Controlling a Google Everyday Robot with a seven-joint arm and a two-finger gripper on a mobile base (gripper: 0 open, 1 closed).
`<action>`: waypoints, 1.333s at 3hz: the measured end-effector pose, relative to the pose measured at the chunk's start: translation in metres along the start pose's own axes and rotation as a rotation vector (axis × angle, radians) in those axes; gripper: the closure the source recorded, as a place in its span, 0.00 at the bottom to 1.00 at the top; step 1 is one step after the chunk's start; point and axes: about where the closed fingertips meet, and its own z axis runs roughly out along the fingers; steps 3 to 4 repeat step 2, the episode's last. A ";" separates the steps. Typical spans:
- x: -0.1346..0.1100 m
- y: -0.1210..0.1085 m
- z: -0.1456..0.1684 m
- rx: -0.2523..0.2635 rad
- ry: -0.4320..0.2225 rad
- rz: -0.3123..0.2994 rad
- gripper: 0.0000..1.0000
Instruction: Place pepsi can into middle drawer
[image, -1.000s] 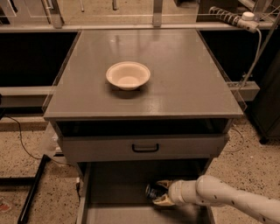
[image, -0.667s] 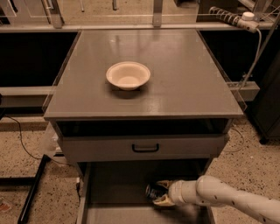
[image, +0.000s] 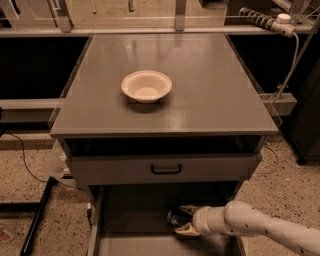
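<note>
pepsi can (image: 174, 218) in the middle drawer (image: 131, 214)
Tool (image: 183, 220) at 5 o'clock, fingers (image: 188, 209) spread around the can: small, dark, glossy, poking out at its 9 o'clock.

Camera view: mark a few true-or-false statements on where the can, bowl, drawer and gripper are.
1. The cream bowl sits on the cabinet top. True.
2. The pepsi can stands beside the bowl. False: it is down between the fingers of the gripper, within the middle drawer.
3. The middle drawer is pulled open. True.
4. The gripper hovers above the cabinet top. False: it is low, in the open middle drawer, reaching in from the right.
5. The drawer front with the black handle is above the open drawer. True.
</note>
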 end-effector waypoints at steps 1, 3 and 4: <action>0.000 0.000 0.000 0.000 0.000 0.000 0.00; 0.000 0.000 0.000 0.000 0.000 0.000 0.00; 0.000 0.000 0.000 0.000 0.000 0.000 0.00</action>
